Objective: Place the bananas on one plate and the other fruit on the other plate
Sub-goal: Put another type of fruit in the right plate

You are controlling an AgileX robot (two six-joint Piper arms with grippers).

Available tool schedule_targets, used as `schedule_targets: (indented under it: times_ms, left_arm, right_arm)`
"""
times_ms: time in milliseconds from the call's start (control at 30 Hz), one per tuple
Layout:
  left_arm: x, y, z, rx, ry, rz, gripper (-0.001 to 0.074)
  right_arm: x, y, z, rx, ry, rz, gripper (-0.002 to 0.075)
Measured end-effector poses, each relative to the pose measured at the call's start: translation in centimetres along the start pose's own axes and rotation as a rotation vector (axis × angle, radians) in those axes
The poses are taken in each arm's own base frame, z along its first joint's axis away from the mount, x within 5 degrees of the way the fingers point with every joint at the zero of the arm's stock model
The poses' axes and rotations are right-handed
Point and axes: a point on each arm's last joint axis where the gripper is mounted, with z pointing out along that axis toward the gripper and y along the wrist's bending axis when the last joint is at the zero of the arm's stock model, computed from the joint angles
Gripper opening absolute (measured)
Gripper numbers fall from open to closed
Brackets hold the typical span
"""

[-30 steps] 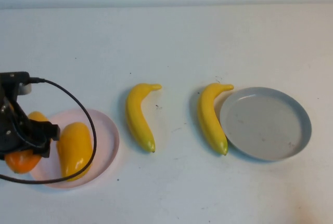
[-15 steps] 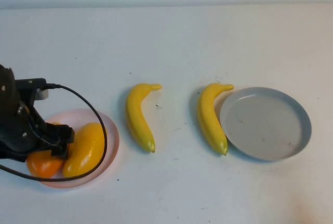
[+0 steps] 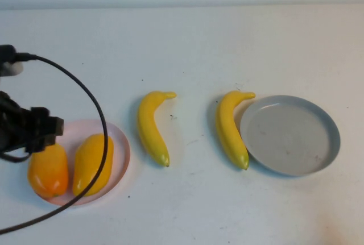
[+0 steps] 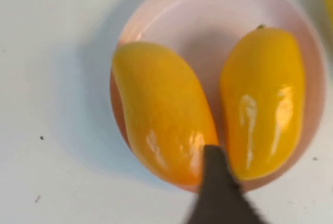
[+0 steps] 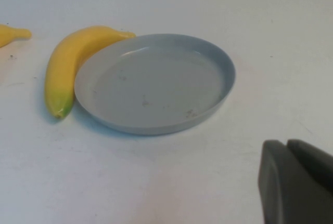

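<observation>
Mangoes: both lie side by side on the pink plate (image 3: 120,151), the more orange mango (image 3: 48,169) at the outer left and the yellower mango (image 3: 92,163) next to it, long axes running roughly away from the robot. In the left wrist view they fill the pink plate (image 4: 171,5) and nearly touch.

Left pincer (image 3: 28,131): positioned at the far-left edge of the table (image 3: 187,40), above the rear-left rim of the pink plate. It grasps nothing; whether its jaws are apart or together cannot be determined. Only one dark fingertip (image 4: 216,182) shows in the left wrist view.

Right pincer (image 5: 296,182): absent from the high view. Its wrist view shows a dark corner of it, set back on the robot's side of the grey-blue plate (image 5: 156,125), apparently grasping nothing; its jaws are shut.

Bananas: both remain on the table. The right banana (image 3: 230,128) lies against the left rim of the grey-blue plate (image 3: 333,137), touching or almost so, long axis near-far, stem at the far end. The left banana (image 3: 151,127) lies parallel, between the two plates.

Judgement: the mango portion appears complete. The right arm is the nearer to the right banana, which lies to the left of the plate.
</observation>
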Motion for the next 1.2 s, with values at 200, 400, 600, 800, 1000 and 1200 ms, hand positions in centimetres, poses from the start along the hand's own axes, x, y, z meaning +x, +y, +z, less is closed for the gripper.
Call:
schedule_targets:
  times_ms: [200, 400, 600, 800, 1000, 1200]
  left_arm:
    - [2.2, 0.4, -5.5, 0.025, -0.155, 0.037, 0.0059]
    - [6.6, 1.2, -7.7, 0.044, -0.306, 0.068, 0.0002]
    - [11.9, 2.0, -7.0, 0.076, -0.446, 0.062, -0.0001]
    - [15.6, 2.7, -5.6, 0.078, -0.538, 0.068, -0.0002]
    - [16.3, 3.3, -5.0, 0.008, -0.574, 0.123, -0.0002]
    - [16.0, 3.4, -5.2, 0.001, -0.624, 0.105, -0.0002]
  right_arm:
    - [0.0, 0.0, 0.0, 0.000, 0.000, 0.000, -0.0017]
    - [0.0, 0.0, 0.0, 0.000, 0.000, 0.000, -0.0017]
    - [0.0, 0.0, 0.0, 0.000, 0.000, 0.000, -0.0017]
    - [0.0, 0.0, 0.0, 0.000, 0.000, 0.000, -0.0017]
    - [0.0, 0.0, 0.0, 0.000, 0.000, 0.000, -0.0017]
    - [0.0, 0.0, 0.0, 0.000, 0.000, 0.000, -0.0017]
